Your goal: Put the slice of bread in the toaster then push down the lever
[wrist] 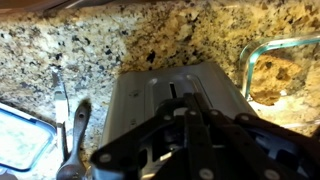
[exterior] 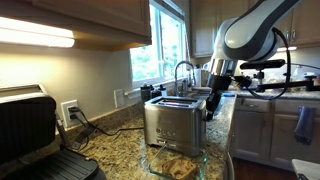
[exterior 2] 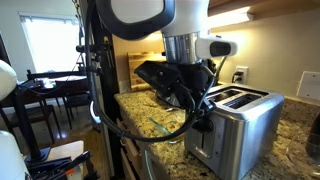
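Observation:
The brushed-steel toaster (exterior: 172, 122) stands on the granite counter and is seen in both exterior views (exterior 2: 243, 128). In the wrist view the toaster (wrist: 150, 95) lies directly under my fingers. My gripper (exterior: 211, 104) is shut and holds nothing. It hangs low against one end of the toaster (exterior 2: 203, 112), over the lever's upright track in the wrist view (wrist: 188, 100). Tan bread (wrist: 272, 80) lies in a glass dish (exterior: 176, 166) beside the toaster. I cannot tell whether a slice is inside the slots. The lever is hidden behind the gripper.
A black-and-silver grill press (exterior: 30, 135) stands open near the wall. A wall outlet (exterior: 70, 110) with a cord is behind the toaster, and a sink faucet (exterior: 183, 70) is under the window. A metal utensil (wrist: 75, 130) and a second glass dish (wrist: 20, 140) lie beside the toaster.

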`<state>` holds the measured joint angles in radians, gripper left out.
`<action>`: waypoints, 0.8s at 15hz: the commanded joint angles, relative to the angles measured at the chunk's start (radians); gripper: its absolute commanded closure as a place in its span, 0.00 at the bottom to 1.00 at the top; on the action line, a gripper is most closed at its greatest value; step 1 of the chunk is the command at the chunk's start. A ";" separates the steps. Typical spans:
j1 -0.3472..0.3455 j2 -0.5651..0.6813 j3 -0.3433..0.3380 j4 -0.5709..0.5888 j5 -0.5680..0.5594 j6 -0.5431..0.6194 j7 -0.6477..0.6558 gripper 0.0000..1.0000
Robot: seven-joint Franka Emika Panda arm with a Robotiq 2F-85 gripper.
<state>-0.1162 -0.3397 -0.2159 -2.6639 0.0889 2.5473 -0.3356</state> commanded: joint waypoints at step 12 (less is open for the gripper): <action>0.008 0.090 0.010 0.056 0.002 0.033 0.031 0.97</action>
<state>-0.1163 -0.2822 -0.2081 -2.6180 0.0889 2.5483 -0.3294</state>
